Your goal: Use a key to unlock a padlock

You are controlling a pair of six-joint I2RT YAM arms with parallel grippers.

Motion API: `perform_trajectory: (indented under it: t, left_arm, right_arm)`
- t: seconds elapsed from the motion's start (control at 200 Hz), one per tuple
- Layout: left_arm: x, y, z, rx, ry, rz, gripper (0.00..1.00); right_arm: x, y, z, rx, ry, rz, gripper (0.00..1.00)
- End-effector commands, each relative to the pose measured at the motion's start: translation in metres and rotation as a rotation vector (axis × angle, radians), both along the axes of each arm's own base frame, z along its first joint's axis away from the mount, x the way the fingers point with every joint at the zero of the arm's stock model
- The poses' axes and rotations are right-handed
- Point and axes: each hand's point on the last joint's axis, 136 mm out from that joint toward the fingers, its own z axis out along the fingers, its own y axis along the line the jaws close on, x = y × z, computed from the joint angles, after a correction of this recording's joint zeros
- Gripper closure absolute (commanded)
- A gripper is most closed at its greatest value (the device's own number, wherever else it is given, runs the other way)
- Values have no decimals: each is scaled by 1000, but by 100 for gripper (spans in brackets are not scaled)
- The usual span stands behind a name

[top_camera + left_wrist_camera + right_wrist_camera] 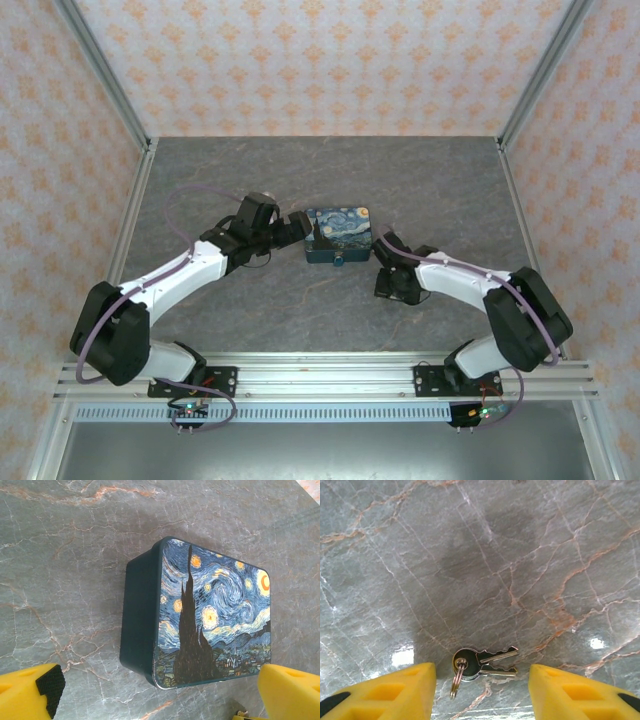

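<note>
Right wrist: the jaws of my right gripper (480,687) stand wide either side of the key (487,663), 1 of 2 on a ring (455,684) flat on the table (470,555). I judge the pick-up is in hand, calling for a straight drop and a thin pinch. My left gripper (160,690), also wide, flanks the box (210,615); whether the speck (341,259) at its front is the padlock I cannot tell.

The lower edge cuts off a small brass bit (243,715).

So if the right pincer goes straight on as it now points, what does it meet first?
Most likely the keys, lying flat on the table just ahead of the right pincer, between its open fingers; depth is unclear.
</note>
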Motion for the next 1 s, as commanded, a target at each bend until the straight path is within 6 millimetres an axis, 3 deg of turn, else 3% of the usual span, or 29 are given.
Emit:
perform_trajectory:
  t: [0.0, 0.636, 0.761, 0.991]
  left_arm:
    - [-1, -3, -9, -4, 10, -2, 0]
    - [0, -5, -16, -3, 21, -7, 0]
    - [0, -5, -17, -6, 22, -6, 0]
    - [-2, -4, -13, -7, 15, -4, 0]
  right_arm:
    - [24, 4, 10, -34, -91, 16, 49]
    - [16, 16, -3, 21, -53, 16, 63]
    - [13, 35, 1, 41, -64, 54, 63]
    - [5, 93, 2, 65, -72, 189, 62]
